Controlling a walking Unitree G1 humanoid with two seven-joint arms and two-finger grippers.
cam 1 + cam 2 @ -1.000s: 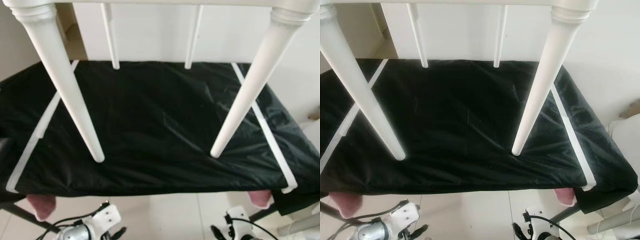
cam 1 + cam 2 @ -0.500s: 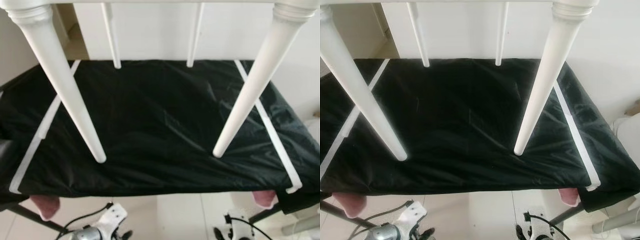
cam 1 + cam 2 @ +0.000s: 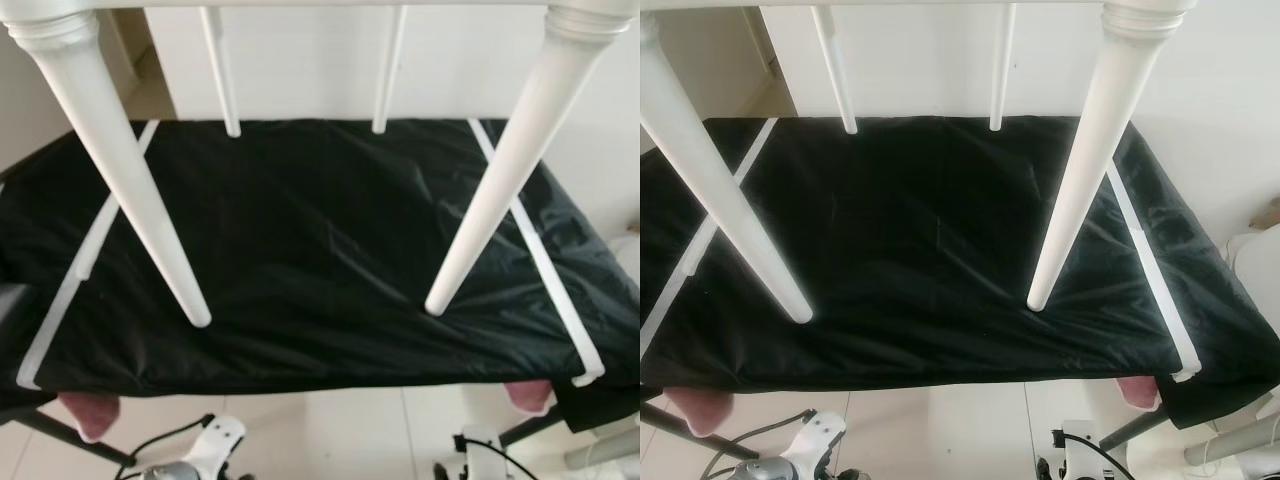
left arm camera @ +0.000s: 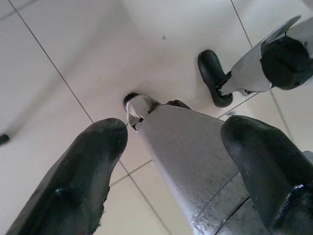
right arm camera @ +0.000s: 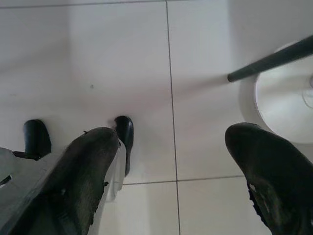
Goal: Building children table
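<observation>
White table legs (image 3: 150,215) stand on the black sheet (image 3: 310,250) as before (only the camera shifted); left gripper (image 4: 171,161) and right gripper (image 5: 171,171) hang open, so assembly looks finished.

Smooth, glossy white-painted table legs (image 3: 130,190) are standing on a crinkled black sheet (image 3: 310,250) — faintly shiny, plastic-looking; beneath it, glossy pale floor tiles (image 5: 122,58) are gleaming.

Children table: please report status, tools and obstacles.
Left tool and right tool open, hanging low over floor tiles. White table stands on black-covered surface, four legs on. No obstacle seen.
</observation>
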